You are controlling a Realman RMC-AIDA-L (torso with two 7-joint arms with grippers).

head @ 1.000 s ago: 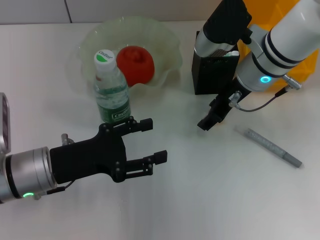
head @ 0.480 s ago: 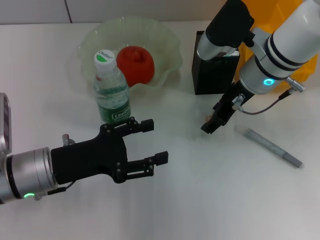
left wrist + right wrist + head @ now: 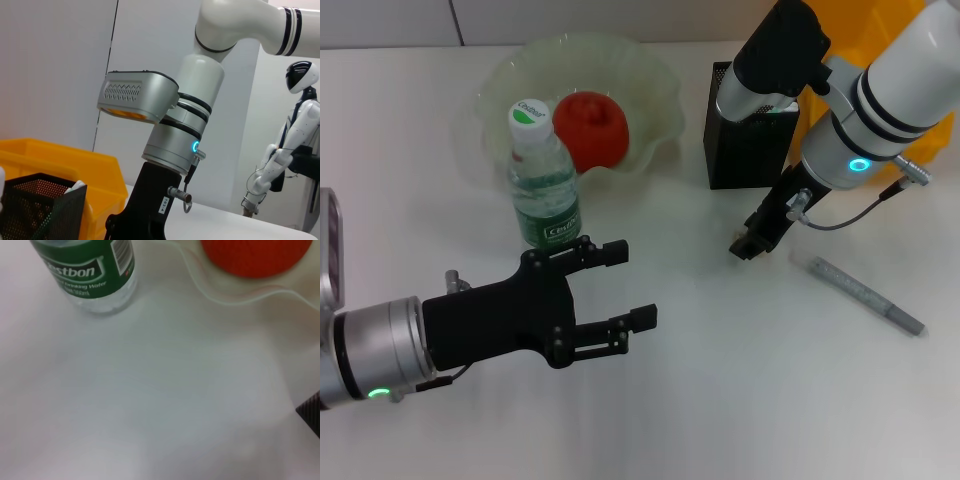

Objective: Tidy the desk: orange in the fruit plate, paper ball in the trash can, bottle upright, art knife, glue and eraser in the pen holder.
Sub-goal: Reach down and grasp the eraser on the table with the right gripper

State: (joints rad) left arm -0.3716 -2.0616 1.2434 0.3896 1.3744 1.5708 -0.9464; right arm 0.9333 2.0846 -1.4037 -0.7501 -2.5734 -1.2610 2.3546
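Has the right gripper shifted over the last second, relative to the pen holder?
Yes. The right gripper has drifted toward the art knife on the robot's right, ending just in front of the pen holder.

Left gripper (image 3: pixel 620 285) hanging low at the near left, black fingers spread wide and pointing right, gripping nothing, silver wrist trailing off behind it. Right gripper (image 3: pixel 750 243) reaching down from the far right on the white arm, tip angling down and left, close over the table; finger spacing hard to make out.
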